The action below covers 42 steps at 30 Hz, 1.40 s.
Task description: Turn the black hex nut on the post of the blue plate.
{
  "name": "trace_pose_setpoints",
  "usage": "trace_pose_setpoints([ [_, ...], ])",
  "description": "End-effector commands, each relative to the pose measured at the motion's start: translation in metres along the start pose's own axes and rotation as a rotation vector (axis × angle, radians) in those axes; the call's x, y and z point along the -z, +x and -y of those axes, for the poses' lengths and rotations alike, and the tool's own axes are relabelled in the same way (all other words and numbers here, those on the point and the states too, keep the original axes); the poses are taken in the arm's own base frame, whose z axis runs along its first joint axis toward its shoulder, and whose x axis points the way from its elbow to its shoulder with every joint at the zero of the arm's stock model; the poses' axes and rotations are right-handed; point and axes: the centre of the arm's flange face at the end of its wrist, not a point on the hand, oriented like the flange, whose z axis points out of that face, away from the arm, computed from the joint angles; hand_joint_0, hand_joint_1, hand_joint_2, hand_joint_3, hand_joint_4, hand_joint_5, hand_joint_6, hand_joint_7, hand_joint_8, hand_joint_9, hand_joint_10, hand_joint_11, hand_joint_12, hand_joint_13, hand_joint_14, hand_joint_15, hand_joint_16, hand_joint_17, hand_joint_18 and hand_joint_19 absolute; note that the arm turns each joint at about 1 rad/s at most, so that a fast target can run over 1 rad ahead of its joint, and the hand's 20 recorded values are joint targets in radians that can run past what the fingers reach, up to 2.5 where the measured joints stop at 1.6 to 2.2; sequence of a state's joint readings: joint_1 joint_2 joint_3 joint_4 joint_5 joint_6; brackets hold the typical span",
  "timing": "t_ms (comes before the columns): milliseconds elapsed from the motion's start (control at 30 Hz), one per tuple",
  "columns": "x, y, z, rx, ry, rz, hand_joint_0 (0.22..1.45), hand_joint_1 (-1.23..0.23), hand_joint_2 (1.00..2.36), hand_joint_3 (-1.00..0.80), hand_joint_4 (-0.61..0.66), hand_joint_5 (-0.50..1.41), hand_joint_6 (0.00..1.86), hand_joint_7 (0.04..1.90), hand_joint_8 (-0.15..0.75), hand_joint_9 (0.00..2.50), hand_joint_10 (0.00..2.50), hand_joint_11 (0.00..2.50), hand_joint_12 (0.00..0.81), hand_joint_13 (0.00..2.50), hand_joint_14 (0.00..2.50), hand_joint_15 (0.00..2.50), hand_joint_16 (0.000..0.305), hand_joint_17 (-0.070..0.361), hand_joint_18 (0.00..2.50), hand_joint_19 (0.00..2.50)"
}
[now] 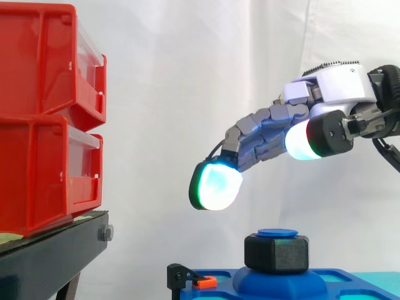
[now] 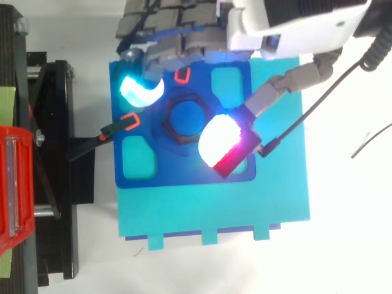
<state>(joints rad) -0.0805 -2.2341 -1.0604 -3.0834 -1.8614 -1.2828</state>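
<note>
Red storage bins [image 1: 44, 119] stand stacked at the far left on a black stand [image 1: 50, 256]. Just right of the stand, a small black clamp [image 1: 180, 274] with an orange tab [image 1: 205, 282] sits at the near edge of the blue plate [image 2: 184, 174], which lies flat on a turquoise base [image 2: 214, 208].

At the plate's middle rises the blue post [image 1: 277, 233], and the black hex nut [image 1: 276, 253] sits around it, low on the raised boss, with the post's cap showing just above. The nut looks like rigid plastic, probably light. Its flats are likely a little slick, so the best hold is across two opposite flats rather than over the corners. It should turn stiffly or freely depending on the thread, which cannot be seen.

Above and to the right, the hand [image 1: 269, 128] hangs clear of the nut with nothing in its grasp. Its fingers reach left in a loose, relaxed curve, one cyan-green fingertip [image 1: 215, 184] lowest, and the white-and-red thumb pad [image 1: 304, 140] is set well apart. From above, the fingertip and thumb pad straddle the nut on opposite sides.
</note>
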Motion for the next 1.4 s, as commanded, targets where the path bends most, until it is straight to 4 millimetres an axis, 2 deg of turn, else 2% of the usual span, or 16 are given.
trace_pose_setpoints([
  [0,-0.007,0.002,-0.013,-0.001,-0.005,0.007,0.48,-0.37,1.00,-0.50,0.13,-0.21,0.50,0.72,0.261,0.34,0.00,0.00,0.363,0.30,0.00,0.06,0.054,0.122,0.23,0.17],
  [200,-0.019,0.010,-0.037,-0.009,-0.005,0.001,0.48,-0.38,1.00,-0.50,0.13,-0.21,0.50,0.72,0.258,0.34,0.00,0.00,0.364,0.30,0.00,0.06,0.054,0.122,0.22,0.17],
  [567,-0.024,0.023,-0.062,-0.024,0.003,-0.059,0.48,-0.37,1.00,-0.50,0.14,-0.21,0.50,0.72,0.259,0.34,0.00,0.00,0.365,0.30,0.00,0.06,0.055,0.123,0.22,0.17],
  [900,-0.021,0.028,-0.063,-0.028,0.008,-0.097,0.48,-0.37,1.00,-0.50,0.14,-0.21,0.50,0.73,0.258,0.34,0.00,0.00,0.365,0.30,0.00,0.06,0.055,0.123,0.22,0.16],
  [1067,-0.017,0.033,-0.056,-0.031,0.018,-0.109,0.48,-0.38,1.00,-0.50,0.14,-0.21,0.50,0.73,0.259,0.34,0.00,0.00,0.365,0.30,0.00,0.06,0.055,0.123,0.22,0.17],
  [1367,-0.011,0.030,-0.046,-0.012,0.027,-0.112,0.48,-0.38,1.00,-0.50,0.14,-0.21,0.50,0.73,0.259,0.34,0.00,0.00,0.366,0.30,0.00,0.06,0.055,0.123,0.22,0.16],
])
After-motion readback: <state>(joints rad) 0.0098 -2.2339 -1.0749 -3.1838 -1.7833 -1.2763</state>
